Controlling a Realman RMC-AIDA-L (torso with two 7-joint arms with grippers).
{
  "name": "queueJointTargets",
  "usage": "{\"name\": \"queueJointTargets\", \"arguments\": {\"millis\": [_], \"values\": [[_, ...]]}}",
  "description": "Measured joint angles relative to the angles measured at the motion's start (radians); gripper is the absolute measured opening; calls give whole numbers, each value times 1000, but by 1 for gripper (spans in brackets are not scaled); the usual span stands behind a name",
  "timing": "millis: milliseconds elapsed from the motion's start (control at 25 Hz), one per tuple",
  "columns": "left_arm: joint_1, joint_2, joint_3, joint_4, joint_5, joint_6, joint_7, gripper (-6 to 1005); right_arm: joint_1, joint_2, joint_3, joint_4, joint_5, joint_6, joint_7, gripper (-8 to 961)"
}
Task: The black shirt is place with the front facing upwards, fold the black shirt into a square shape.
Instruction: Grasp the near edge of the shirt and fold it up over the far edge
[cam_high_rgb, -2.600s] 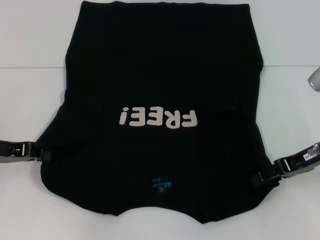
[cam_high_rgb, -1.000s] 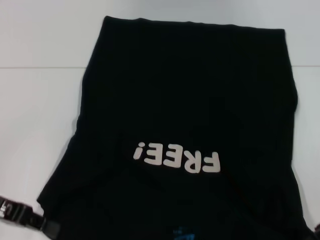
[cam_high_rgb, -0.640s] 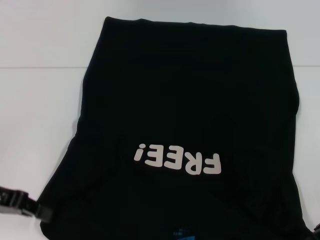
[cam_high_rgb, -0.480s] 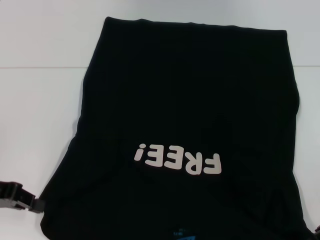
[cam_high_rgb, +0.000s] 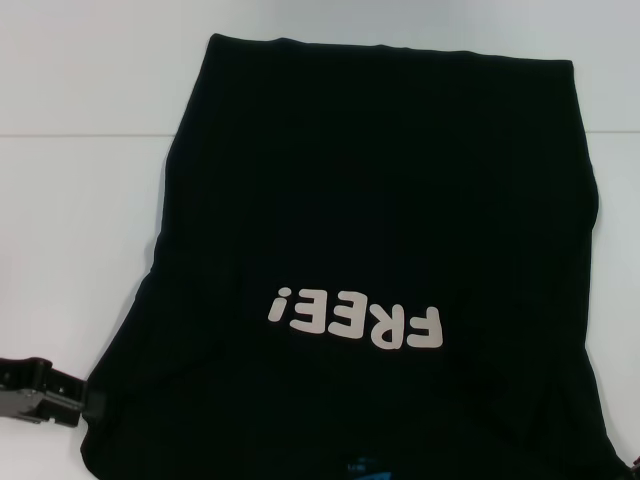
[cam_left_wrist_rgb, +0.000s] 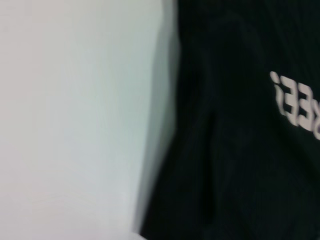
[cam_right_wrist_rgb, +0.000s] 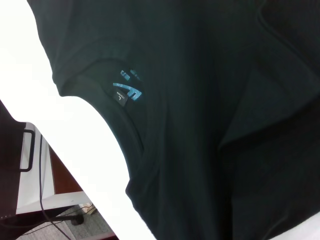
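You have the white table (cam_high_rgb: 80, 230) spread under everything, and on it the black shirt (cam_high_rgb: 380, 220) lies front up, filling most of the head view; its straight hem is at the far side and its collar end runs off the near edge of that view; both sleeves look folded in over the body, so the sides run roughly straight; the white letters "FREE!" (cam_high_rgb: 355, 320) sit across the chest, upside down from the robot's side, and the same letters (cam_left_wrist_rgb: 295, 102) show partly in the left wrist view, beside the shirt's left edge and the bare table (cam_left_wrist_rgb: 75, 120); in the right wrist view you see the curved neckline lying near the table's near edge, with the small blue neck print (cam_right_wrist_rgb: 127, 87) just inside the collar; a bit of that blue (cam_high_rgb: 362, 466) also shows in the head view; the left gripper (cam_high_rgb: 92, 403) sits low at the near left, its tip touching the shirt's left edge, and you cannot tell whether its jaws grip the cloth; the right gripper is all but out of sight at the near right corner, its jaws unseen.
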Motion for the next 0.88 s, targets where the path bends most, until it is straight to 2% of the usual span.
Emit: {"name": "queueJointTargets", "arguments": {"millis": [480, 520, 880], "values": [[-1, -9, 16, 3, 36, -58, -11, 669, -6, 10, 4, -2, 1, 6, 0, 59], [-3, -13, 16, 0, 36, -58, -8, 897, -6, 10, 5, -2, 1, 6, 0, 59], [-15, -28, 35, -2, 36, -53, -8, 907, -6, 10, 6, -4, 1, 11, 0, 66]]}}
